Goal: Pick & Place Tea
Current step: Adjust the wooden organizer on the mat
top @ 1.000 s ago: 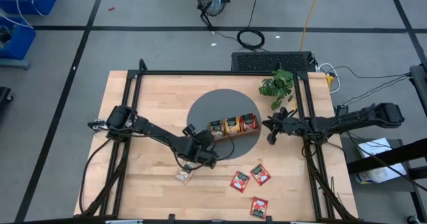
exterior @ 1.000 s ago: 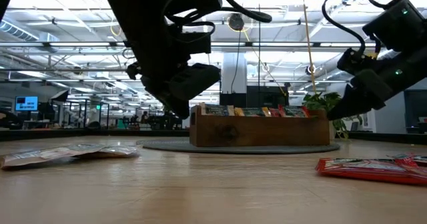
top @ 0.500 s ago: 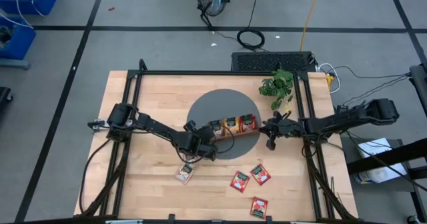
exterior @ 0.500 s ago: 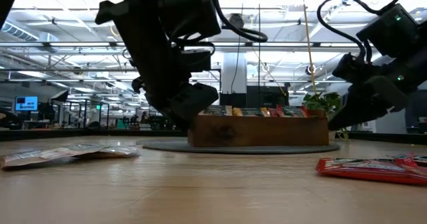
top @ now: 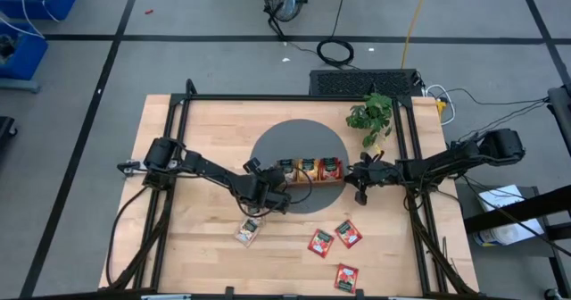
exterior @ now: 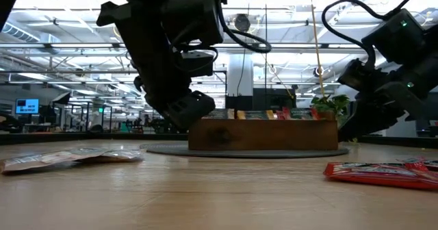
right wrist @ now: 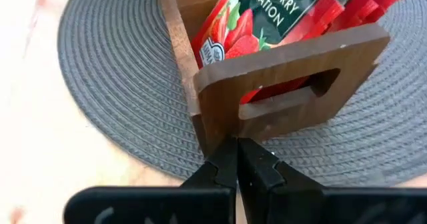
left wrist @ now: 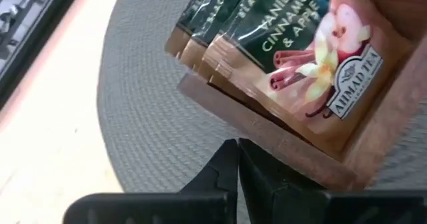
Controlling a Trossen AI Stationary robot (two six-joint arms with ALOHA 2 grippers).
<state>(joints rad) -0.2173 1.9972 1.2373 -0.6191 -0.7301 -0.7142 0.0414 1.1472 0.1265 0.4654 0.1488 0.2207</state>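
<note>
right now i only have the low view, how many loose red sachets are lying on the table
Observer: Three loose red sachets, seen from above, all on the bare wood in front of the mat.
Operator: is either gripper holding one
Observer: No. The left gripper is shut on nothing, just outside the tan end of the tray.
Operator: and the right one
Observer: The right gripper is shut and empty too, right at the tray's cut-out handle, on the end that holds the strawberry sachets.
</note>
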